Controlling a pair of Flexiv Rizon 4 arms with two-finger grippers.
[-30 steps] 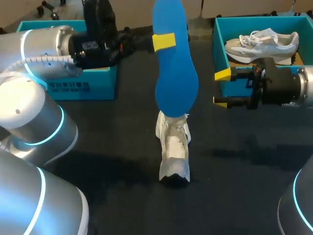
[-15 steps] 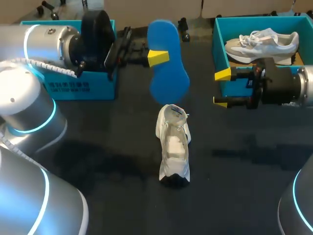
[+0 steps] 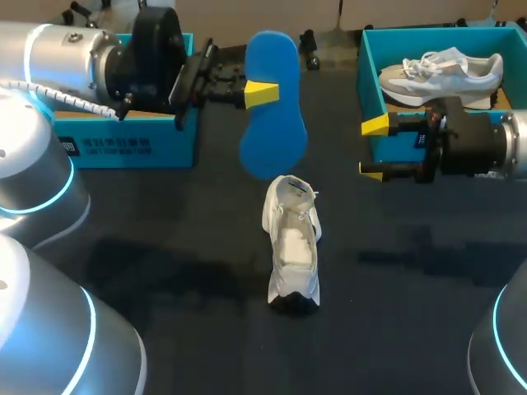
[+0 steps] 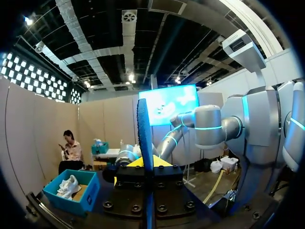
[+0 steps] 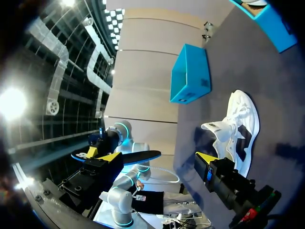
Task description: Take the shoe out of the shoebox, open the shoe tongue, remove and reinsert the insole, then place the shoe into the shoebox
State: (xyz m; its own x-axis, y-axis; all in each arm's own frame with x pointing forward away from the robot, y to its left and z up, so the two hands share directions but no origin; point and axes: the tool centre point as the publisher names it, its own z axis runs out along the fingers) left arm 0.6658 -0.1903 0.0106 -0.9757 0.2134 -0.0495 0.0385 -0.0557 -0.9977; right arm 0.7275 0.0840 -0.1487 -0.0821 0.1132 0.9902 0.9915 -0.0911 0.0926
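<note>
My left gripper (image 3: pixel 260 93) is shut on a blue insole (image 3: pixel 272 111), held in the air behind the white shoe (image 3: pixel 291 243). In the left wrist view the insole (image 4: pixel 144 133) shows edge-on, pinched between the fingers. The shoe stands on the dark table with its tongue pulled open and its opening facing up. My right gripper (image 3: pixel 371 148) is open and empty, level with the front wall of the right teal shoebox (image 3: pixel 367 82). From the right wrist view, the shoe (image 5: pixel 239 128) lies ahead of the right gripper (image 5: pixel 153 157), and the insole (image 5: pixel 125 156) shows beyond it.
A second pale shoe (image 3: pixel 440 72) lies in the right shoebox. Another teal box (image 3: pixel 132 144) stands at the back left under my left arm, also seen as the box (image 5: pixel 190 74) beyond the shoe. Bare dark table surrounds the shoe.
My left gripper has carried the insole down and to the left, away from high above the shoe. The shoe and my right arm have stayed put.
</note>
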